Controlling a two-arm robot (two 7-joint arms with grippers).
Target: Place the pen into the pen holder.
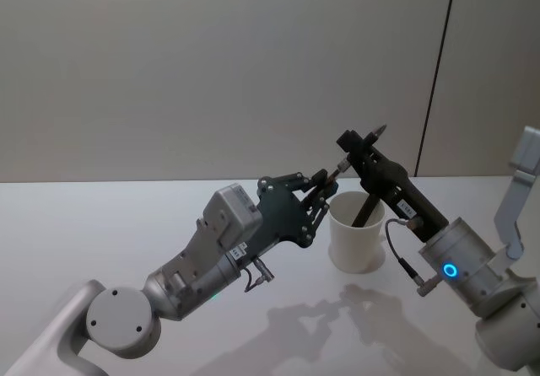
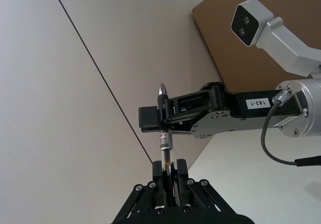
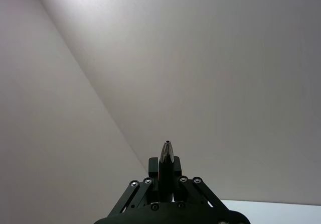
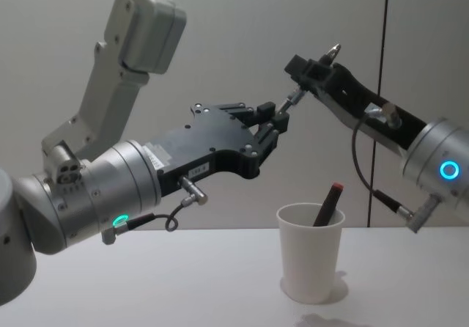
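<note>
Hands meet above the cup. Left hand [image 4: 277, 124] is raised over the tabletop [image 1: 101, 224], fingers clamped on one end of the pen [image 2: 164, 138]. Right hand [image 4: 314, 69] is clamped on the same pen near its silver tip, so both hold it in the air. Below them, the cup [image 4: 310, 261] stands upright on the tabletop with another pen [image 4: 327, 204] leaning inside.

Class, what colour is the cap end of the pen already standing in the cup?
Red, clearest in the chest view: pen in white cup.
</note>
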